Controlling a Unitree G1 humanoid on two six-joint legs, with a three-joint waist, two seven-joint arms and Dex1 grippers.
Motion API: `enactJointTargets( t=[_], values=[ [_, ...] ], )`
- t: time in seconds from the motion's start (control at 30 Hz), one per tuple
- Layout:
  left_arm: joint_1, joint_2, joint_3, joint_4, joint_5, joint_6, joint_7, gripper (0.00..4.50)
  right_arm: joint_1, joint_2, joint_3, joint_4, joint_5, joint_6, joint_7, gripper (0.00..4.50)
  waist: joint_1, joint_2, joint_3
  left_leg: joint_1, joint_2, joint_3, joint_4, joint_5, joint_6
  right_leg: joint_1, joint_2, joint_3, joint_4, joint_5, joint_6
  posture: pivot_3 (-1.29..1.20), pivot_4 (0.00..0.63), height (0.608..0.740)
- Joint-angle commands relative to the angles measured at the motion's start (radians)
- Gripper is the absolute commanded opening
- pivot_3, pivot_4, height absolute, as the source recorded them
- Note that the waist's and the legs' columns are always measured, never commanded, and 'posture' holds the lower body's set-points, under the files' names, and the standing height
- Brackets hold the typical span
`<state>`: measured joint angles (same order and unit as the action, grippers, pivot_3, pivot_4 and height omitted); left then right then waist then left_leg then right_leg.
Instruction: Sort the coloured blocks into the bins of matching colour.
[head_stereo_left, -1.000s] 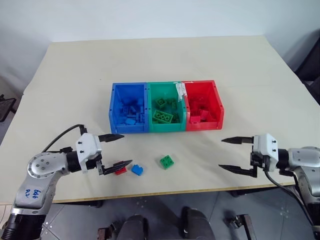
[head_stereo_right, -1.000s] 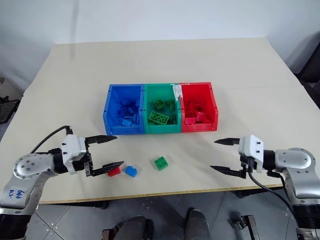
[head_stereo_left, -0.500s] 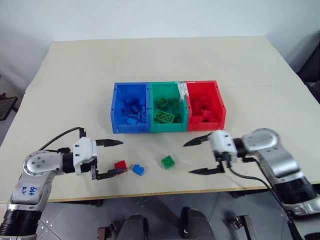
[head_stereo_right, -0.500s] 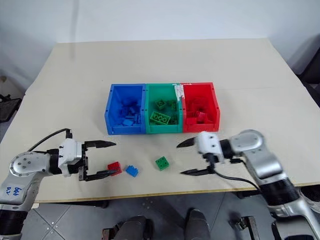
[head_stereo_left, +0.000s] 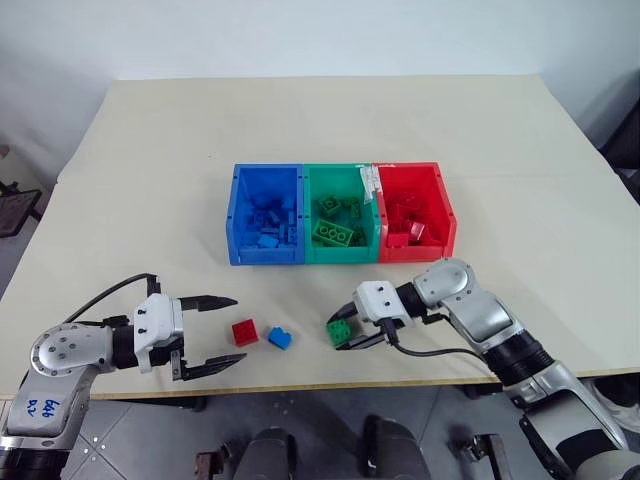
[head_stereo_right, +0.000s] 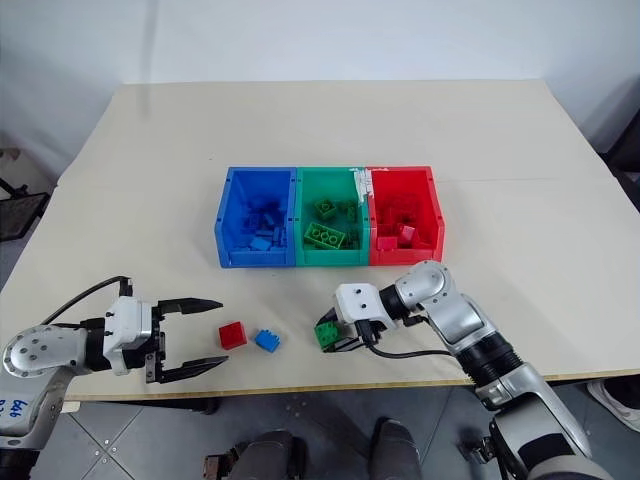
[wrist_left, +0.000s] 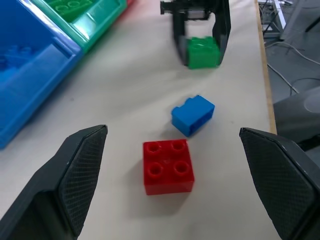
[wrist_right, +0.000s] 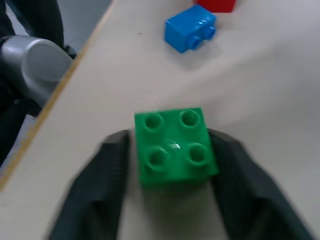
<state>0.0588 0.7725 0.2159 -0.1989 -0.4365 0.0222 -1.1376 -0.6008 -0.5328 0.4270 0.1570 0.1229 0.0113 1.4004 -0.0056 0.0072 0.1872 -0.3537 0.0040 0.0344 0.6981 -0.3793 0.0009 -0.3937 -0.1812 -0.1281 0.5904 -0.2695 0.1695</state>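
Observation:
My right gripper (head_stereo_left: 341, 330) is shut on a green block (wrist_right: 175, 147) that rests on the table near the front edge. A red block (head_stereo_left: 243, 332) and a blue block (head_stereo_left: 279, 338) lie side by side to its left. My left gripper (head_stereo_left: 237, 328) is open and low over the table. The red block lies just ahead of it, between the lines of its fingers (wrist_left: 82, 165) and untouched. The bins stand in a row mid-table: blue (head_stereo_left: 233, 215), green (head_stereo_left: 340, 168) and red (head_stereo_left: 447, 215). Each holds several blocks of its own colour.
White tape (head_stereo_left: 368, 180) sits on the rim between the green and red bins. The beige table (head_stereo_left: 300, 120) runs wide behind and beside the bins. Its front edge (head_stereo_left: 400, 377) is close below both grippers.
My right gripper swept left across the table to the green block and shut on it. My left gripper drew back a little from the red block, still open.

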Motion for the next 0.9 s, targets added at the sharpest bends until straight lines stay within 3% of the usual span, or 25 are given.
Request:
enactJointTargets(
  t=[0.03, 0.23, 0.4, 0.63, 0.77, 0.9],
  values=[
    [-0.005, -0.018, 0.032, -0.032, -0.024, 0.000, 0.039, 4.50, 0.000, -0.001, -0.071, -0.036, 0.038, 0.018, -0.042, 1.49, 0.000, 0.000, 0.000, 0.000, 0.000, 0.000, 0.000, 0.000, 0.000, 0.000, 0.000, 0.000, 0.000, 0.000, 0.000, 0.00, 0.150, 0.740],
    [0.015, -0.078, 0.094, -0.073, -0.088, 0.068, 0.151, 4.50, -0.074, 0.030, -0.267, -0.072, 0.191, 0.181, -0.172, 1.49, 0.000, 0.000, 0.000, 0.000, 0.000, 0.000, 0.000, 0.000, 0.000, 0.000, 0.000, 0.000, 0.000, 0.000, 0.000, 0.00, 0.150, 0.740],
    [0.044, -0.113, 0.138, -0.107, -0.117, 0.108, 0.222, 4.50, -0.284, 0.104, -0.313, 0.118, 0.135, 0.204, -0.336, 1.49, -0.023, 0.001, 0.000, 0.000, 0.001, 0.000, -0.001, 0.000, 0.000, -0.001, 0.000, 0.000, 0.001, 0.000, 0.000, 0.00, 0.150, 0.740],
    [0.076, -0.139, 0.176, -0.151, -0.127, 0.117, 0.266, 4.50, -0.471, 0.204, -0.331, 0.475, 0.028, 0.052, -0.494, 1.49, -0.027, 0.000, 0.000, 0.000, 0.000, 0.000, -0.002, -0.001, -0.001, -0.001, 0.000, -0.001, 0.001, 0.000, 0.000, 0.00, 0.150, 0.740],
    [0.092, -0.132, 0.185, -0.185, -0.142, 0.139, 0.277, 4.50, -0.483, 0.207, -0.338, 0.518, 0.033, 0.020, -0.452, 2.85, -0.028, 0.000, 0.000, 0.000, 0.001, -0.001, -0.002, 0.000, -0.001, -0.001, 0.000, -0.001, 0.001, 0.000, 0.000, 0.00, 0.150, 0.740],
    [0.099, -0.113, 0.177, -0.185, -0.160, 0.189, 0.262, 4.50, -0.392, 0.159, -0.359, 0.387, 0.089, -0.037, -0.337, 4.22, -0.027, 0.001, 0.000, 0.000, 0.001, -0.001, -0.003, -0.001, -0.001, -0.001, 0.000, -0.001, 0.001, 0.000, 0.000, 0.00, 0.150, 0.740]
  ],
)
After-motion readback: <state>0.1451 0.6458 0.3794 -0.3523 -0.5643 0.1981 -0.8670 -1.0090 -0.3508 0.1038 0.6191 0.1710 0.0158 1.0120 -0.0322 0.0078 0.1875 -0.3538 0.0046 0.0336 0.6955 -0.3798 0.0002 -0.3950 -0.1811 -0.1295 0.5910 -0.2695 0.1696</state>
